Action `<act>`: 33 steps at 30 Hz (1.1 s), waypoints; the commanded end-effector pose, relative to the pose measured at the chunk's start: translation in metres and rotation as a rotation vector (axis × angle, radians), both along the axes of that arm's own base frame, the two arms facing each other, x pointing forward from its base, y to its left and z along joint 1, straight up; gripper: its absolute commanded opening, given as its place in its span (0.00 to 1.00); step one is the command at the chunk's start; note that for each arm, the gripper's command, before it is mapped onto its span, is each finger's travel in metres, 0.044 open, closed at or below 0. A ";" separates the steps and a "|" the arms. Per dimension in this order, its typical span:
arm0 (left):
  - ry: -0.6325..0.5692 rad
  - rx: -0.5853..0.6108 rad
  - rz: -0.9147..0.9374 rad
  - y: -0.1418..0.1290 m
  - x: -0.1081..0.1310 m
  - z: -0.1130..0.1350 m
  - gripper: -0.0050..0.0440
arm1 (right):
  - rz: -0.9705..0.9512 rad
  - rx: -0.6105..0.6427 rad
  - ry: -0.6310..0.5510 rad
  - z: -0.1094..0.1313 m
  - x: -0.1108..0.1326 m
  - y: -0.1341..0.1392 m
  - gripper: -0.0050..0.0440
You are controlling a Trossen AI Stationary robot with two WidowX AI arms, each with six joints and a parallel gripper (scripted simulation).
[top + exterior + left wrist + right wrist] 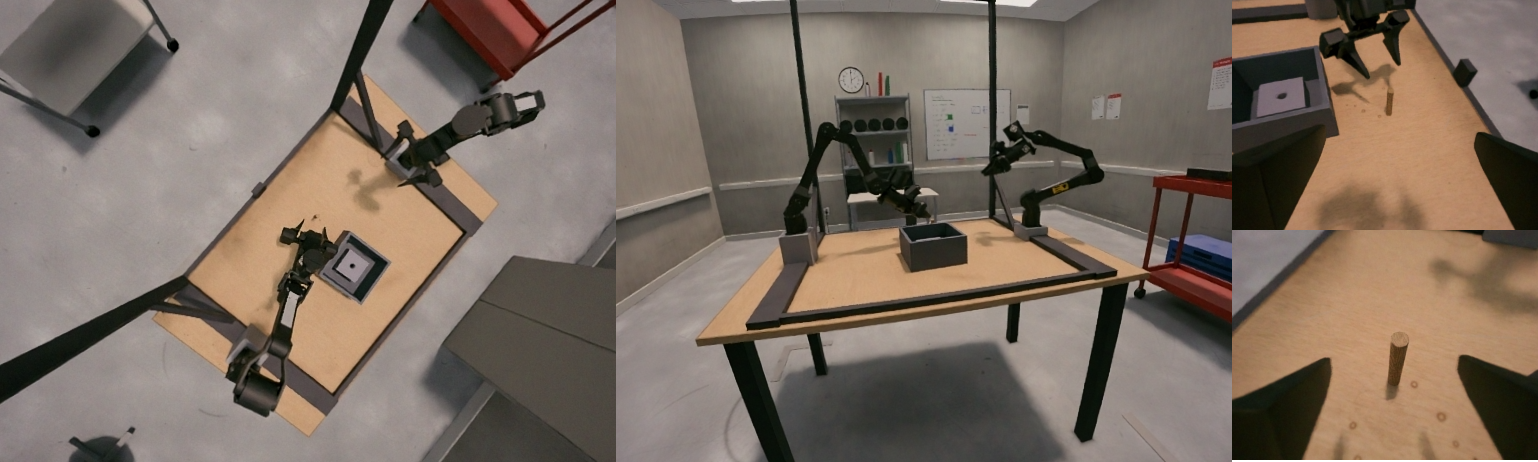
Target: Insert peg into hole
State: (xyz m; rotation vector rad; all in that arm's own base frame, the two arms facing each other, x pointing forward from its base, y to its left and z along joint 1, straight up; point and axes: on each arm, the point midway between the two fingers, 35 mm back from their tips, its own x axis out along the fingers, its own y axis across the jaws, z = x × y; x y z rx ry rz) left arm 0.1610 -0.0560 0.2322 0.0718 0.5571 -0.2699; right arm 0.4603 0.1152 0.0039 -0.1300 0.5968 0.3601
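The wooden peg point(1398, 358) stands upright on the table top. It also shows in the left wrist view point(1389, 102) and faintly from above point(315, 217). My right gripper point(312, 229) is open. Its fingers stand wide to either side of the peg without touching it, and it hangs just above and behind the peg in the left wrist view point(1381, 67). The open grey box sits beside it, with the light plate point(1282, 96) and its dark hole at the bottom. My left gripper point(407, 167) point(996, 162) is open and empty, raised high at the far end of the table.
A dark frame strip point(936, 299) runs along the table edges, with a small dark block point(1464, 71) at the edge near the peg. Two tall black posts point(992, 110) rise at the table's back. A red cart point(1196, 240) stands off the table.
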 end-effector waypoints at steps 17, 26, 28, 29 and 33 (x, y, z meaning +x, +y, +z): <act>-0.012 -0.005 0.031 0.011 -0.020 0.062 1.00 | -0.072 -0.060 0.215 0.043 0.065 0.013 1.00; -0.007 0.000 0.032 0.011 -0.021 0.063 1.00 | -0.116 -0.104 0.364 0.057 0.066 0.009 1.00; -0.008 -0.001 0.032 0.012 -0.021 0.063 1.00 | -0.124 -0.115 0.400 0.060 0.064 0.008 1.00; -0.009 -0.002 0.032 0.012 -0.021 0.064 1.00 | -0.128 -0.122 0.423 0.060 0.061 0.007 1.00; -0.010 -0.003 0.032 0.012 -0.021 0.064 1.00 | -0.133 -0.150 0.512 0.055 0.046 0.003 1.00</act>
